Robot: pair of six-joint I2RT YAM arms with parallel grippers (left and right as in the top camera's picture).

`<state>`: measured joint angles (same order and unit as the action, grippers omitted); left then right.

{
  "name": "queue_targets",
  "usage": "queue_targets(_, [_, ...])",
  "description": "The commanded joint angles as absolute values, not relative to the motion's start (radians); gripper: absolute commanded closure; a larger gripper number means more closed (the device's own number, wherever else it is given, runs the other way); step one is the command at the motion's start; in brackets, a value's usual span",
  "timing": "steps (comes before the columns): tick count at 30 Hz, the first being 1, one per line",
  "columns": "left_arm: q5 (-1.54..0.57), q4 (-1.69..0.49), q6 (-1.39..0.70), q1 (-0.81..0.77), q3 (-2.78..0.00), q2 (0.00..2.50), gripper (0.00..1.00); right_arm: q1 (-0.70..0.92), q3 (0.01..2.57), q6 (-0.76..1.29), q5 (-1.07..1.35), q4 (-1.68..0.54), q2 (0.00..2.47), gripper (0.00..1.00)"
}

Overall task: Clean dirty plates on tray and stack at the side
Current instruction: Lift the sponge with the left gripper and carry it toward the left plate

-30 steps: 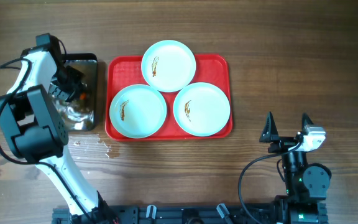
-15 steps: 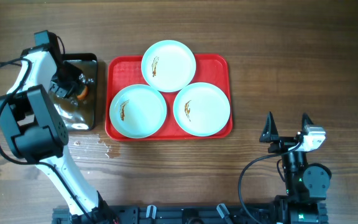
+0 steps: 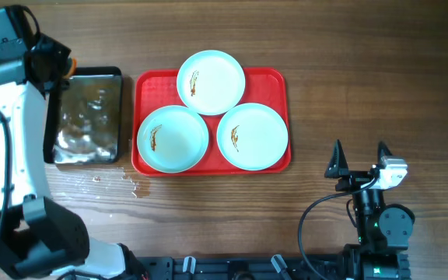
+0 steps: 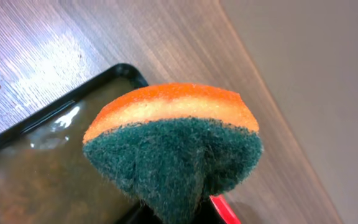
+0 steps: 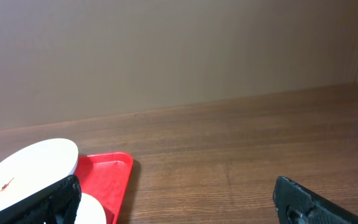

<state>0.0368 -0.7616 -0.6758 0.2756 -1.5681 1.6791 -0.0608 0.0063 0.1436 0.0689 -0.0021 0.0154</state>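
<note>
Three white plates, each with a brown-orange smear, lie on the red tray (image 3: 274, 79): one at the back (image 3: 211, 82), one front left (image 3: 173, 138), one front right (image 3: 253, 136). My left gripper (image 3: 53, 64) is raised over the back left corner of the dark pan. It is shut on a green and orange sponge (image 4: 173, 143), which hides its jaws (image 4: 179, 214). My right gripper (image 3: 358, 159) is open and empty, well above the table right of the tray. The right wrist view shows its open jaws (image 5: 179, 202), the back plate (image 5: 30, 165) and the tray's corner (image 5: 107, 171).
A dark metal pan (image 3: 88, 117) holding water stands just left of the tray; it also shows in the left wrist view (image 4: 42, 168). Water drops (image 3: 115, 180) lie on the wooden table in front of the pan. A plain wall runs behind the table.
My left gripper has lifted the sponge out of the pan and moved to the back left, so most of the pan now shows. The right arm and the plates have not moved.
</note>
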Motion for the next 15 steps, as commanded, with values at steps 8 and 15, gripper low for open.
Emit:
queue_targets(8, [0.223,-0.652,-0.418,0.241,-1.435,1.798,0.96,-0.059,0.005,0.132,0.055,0.001,0.011,0.0])
queue_targets(15, [0.185,-0.597,-0.418,0.165,-1.453,1.584,0.96,-0.059,0.005,0.132,0.055,0.001,0.011,0.0])
